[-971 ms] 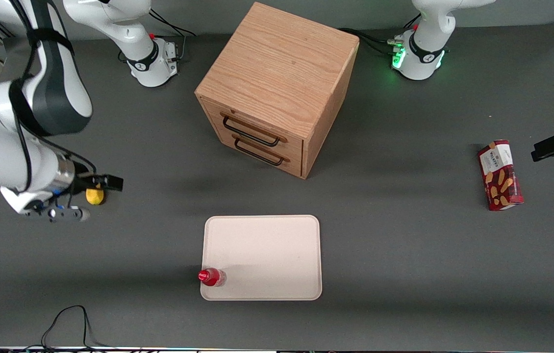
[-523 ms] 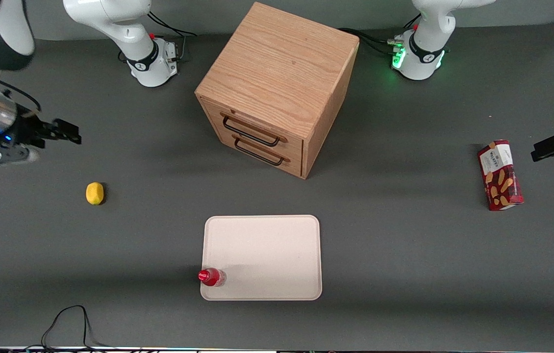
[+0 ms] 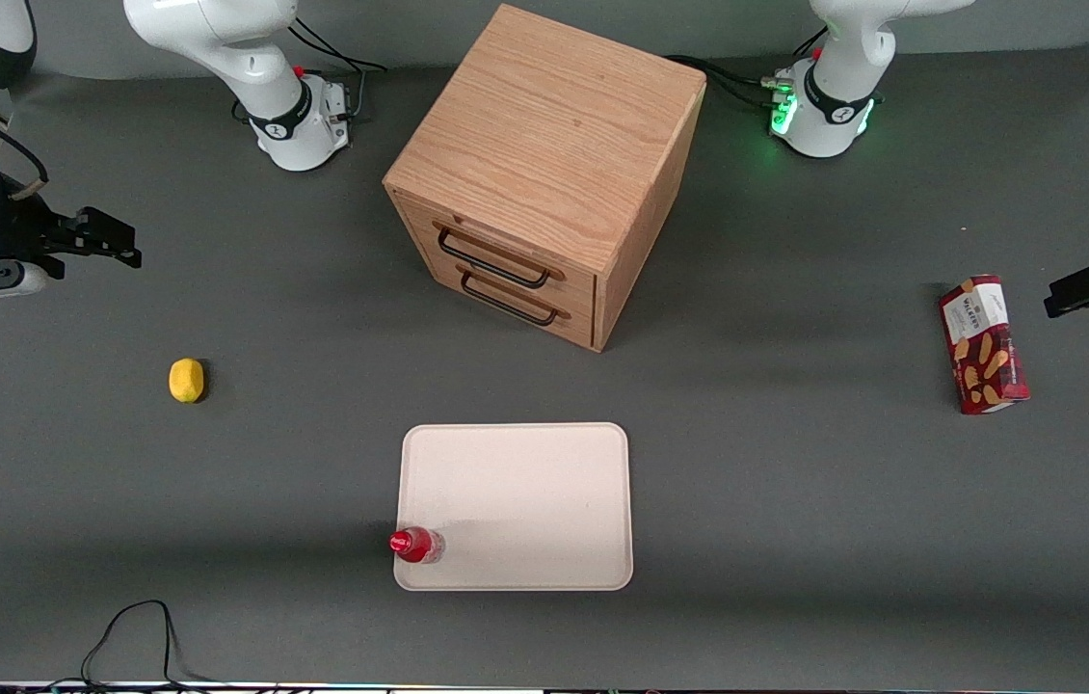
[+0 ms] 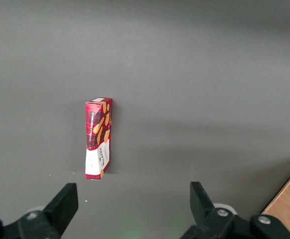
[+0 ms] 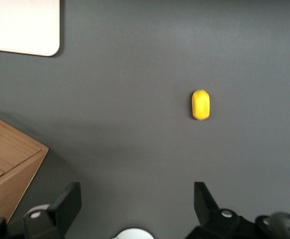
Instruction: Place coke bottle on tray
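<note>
Since the earlier frames the right arm has lifted away from the lemon and drawn back toward its own end of the counter; over the last half second it only drifted a little. The gripper now hangs above bare counter, farther from the front camera than the lemon and well apart from the tray. Its fingers stand apart with nothing between them, as the right wrist view shows, with the lemon lying on the counter in the open. The coke bottle has not shifted: upright on the tray, in the tray corner nearest the front camera and toward the working arm's end, close against the rim. The drawer cabinet and the snack box are where they were. Judgement: bottle is on the tray, arm retreating empty, so the placement looks complete. One caution: the bottle stands so near the rim that a knock to the tray could tip it off.
</note>
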You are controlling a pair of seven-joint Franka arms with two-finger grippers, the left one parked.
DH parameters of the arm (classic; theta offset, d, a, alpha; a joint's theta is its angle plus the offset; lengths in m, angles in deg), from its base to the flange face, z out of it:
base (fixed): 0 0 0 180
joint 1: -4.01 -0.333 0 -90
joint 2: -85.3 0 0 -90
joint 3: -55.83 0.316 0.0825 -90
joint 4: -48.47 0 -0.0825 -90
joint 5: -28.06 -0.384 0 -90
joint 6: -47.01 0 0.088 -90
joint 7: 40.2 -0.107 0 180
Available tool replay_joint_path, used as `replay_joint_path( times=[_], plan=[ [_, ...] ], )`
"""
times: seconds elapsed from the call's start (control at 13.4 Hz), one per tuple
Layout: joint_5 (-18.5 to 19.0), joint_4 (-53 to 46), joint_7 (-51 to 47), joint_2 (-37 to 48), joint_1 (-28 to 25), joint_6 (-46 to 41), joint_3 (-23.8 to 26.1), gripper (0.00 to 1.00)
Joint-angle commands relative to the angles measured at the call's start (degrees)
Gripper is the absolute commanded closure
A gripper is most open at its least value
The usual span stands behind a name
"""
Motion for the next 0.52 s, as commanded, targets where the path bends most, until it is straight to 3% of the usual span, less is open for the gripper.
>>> replay_joint_path(
  times=[0.0,0.45],
  plan=[
    [-2.11,-4.04,-0.37,-2.04,-0.26,-2.6,-0.57,0.0],
    [-2.29,-4.13,-0.63,-2.13,0.35,-2.6,-0.04,0.0]
  ],
)
